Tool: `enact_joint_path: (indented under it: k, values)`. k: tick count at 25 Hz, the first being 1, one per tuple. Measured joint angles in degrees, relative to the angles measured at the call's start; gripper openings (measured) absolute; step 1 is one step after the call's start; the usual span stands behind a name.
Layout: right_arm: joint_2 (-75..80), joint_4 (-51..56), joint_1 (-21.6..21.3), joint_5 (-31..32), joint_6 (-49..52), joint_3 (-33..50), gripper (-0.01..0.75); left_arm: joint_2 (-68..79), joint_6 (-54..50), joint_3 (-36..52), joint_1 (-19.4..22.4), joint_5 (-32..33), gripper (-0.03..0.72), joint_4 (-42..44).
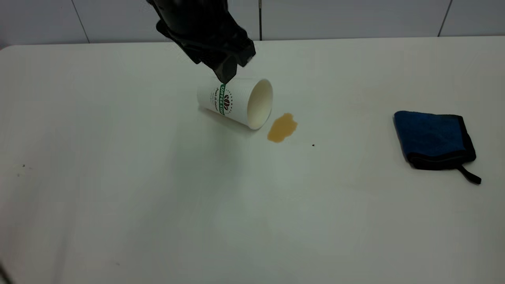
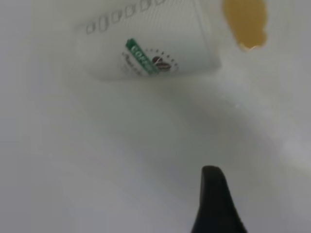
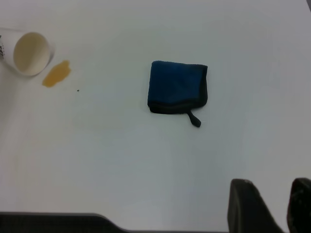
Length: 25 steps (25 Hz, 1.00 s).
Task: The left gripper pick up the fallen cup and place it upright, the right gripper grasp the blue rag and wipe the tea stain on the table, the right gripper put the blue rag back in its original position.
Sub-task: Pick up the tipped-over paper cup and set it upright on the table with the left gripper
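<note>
left gripper (image 1: 225,77) hangs right over the fallen cup (image 1: 236,101), and it's spread open. cup's on its side, mouth by the tea stain (image 1: 282,127); a clumsy pinch could crush it or roll it thru the spill. right gripper (image 3: 272,206) parked w/ fingers parted, blue rag (image 1: 433,139) well off.

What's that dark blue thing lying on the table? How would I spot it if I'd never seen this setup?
Start from the white table and find the paper cup lying on its side beside a tea stain, under the left gripper. Well apart from them toward the right arm's side lies the blue rag, folded flat. It alone is dark: blue cloth with black edging and a small black loop at one corner.
</note>
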Motion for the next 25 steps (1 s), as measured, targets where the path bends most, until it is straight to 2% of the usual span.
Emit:
enact_joint_path:
  k: [2, 4, 7, 10, 14, 19, 25]
  values:
    - [0.00, 0.00, 0.00, 0.00, 0.00, 0.00, 0.239, 3.55, -10.13, -3.22, -3.05, 4.81, 0.513, 10.77]
    - [0.00, 0.00, 0.00, 0.00, 0.00, 0.00, 0.239, 7.09, -17.42, -5.69, -6.47, 5.95, 0.510, 20.08]
    - [0.00, 0.00, 0.00, 0.00, 0.00, 0.00, 0.239, 10.88, -26.20, -9.61, -9.92, 4.61, 0.510, 25.44]
    - [0.00, 0.00, 0.00, 0.00, 0.00, 0.00, 0.239, 16.17, -29.40, -15.43, -12.38, 7.04, 0.501, 26.77]
    - [0.00, 0.00, 0.00, 0.00, 0.00, 0.00, 0.239, 23.64, -31.05, -24.34, -12.70, 12.65, 0.480, 28.53]
    - [0.00, 0.00, 0.00, 0.00, 0.00, 0.00, 0.239, 30.91, -31.81, -33.10, -12.56, 15.65, 0.473, 32.79]
    - [0.00, 0.00, 0.00, 0.00, 0.00, 0.00, 0.239, 34.32, -33.48, -37.22, -12.38, 19.08, 0.471, 37.68]
